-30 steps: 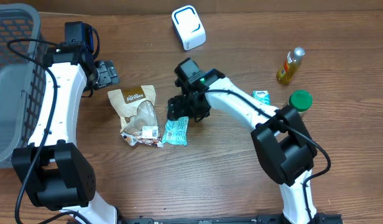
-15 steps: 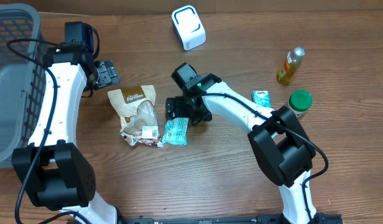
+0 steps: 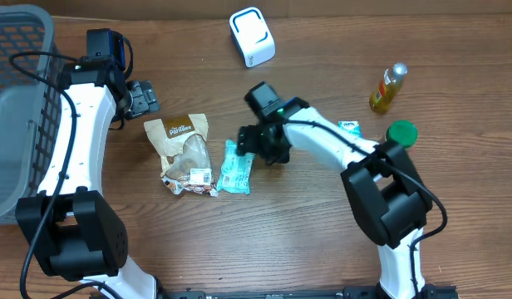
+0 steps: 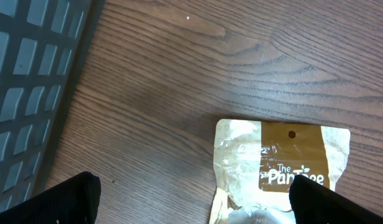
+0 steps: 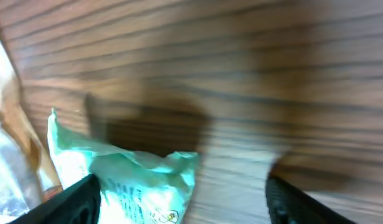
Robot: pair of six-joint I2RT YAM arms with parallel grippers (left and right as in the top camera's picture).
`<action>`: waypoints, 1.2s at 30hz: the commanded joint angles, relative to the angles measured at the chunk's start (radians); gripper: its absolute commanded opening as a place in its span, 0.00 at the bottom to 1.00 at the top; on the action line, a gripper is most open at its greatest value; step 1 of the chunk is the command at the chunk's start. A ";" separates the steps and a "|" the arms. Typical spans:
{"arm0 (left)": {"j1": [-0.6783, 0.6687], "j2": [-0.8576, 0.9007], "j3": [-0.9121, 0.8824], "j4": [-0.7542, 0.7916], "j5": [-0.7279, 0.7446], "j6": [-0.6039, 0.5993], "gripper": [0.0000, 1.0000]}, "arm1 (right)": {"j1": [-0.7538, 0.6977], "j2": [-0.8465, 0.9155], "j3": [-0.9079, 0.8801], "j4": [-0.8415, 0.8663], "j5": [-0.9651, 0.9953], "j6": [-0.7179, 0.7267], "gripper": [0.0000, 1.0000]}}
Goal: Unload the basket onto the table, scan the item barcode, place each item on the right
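nearest the robot's base the tabletop (image 3: 281, 241) is bare wood, giving wide open room along the near edge. left of centre the teal packet (image 3: 235, 170) lies flat, printed face up, its long axis running near to far with the far end tipped slightly right. its left edge is just beside the brown pouch (image 3: 181, 149); whether they touch i cannot tell. the pouch lies much the same way, its brown header at the far end and a white label at the near end, the print too small to read. the right gripper (image 3: 249, 145) hangs over the packet's far end. in the blurred right wrist view its jaws stand wide, the crinkled end of the packet between them and closer to one finger, nothing clamped. to the right, past the right arm, a small teal pack (image 3: 349, 127) and a green-lidded jar (image 3: 401, 133) sit near each other, with a yellow bottle (image 3: 387, 88) farther back. the left gripper (image 3: 141, 97) hovers just beyond the pouch's header, jaws wide and empty, the header showing between them. the grey basket (image 3: 15, 100) fills the left edge. farthest back, the white scanner (image 3: 252, 36) sits well apart from the packet, with open wood between them.
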 commanded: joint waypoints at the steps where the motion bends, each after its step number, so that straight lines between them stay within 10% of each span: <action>1: -0.008 -0.017 0.008 0.001 -0.013 0.004 0.99 | -0.060 -0.003 -0.010 -0.026 0.008 -0.011 0.77; 9: -0.008 -0.017 0.008 0.001 -0.013 0.004 1.00 | -0.038 -0.117 0.010 -0.025 -0.001 -0.063 0.71; 16: -0.008 -0.017 0.008 0.001 -0.013 0.004 0.99 | 0.036 -0.117 0.008 0.022 -0.011 -0.063 0.04; 36: -0.008 -0.017 0.008 0.001 -0.013 0.004 0.99 | 0.172 -0.049 -0.091 0.183 0.159 -0.055 0.04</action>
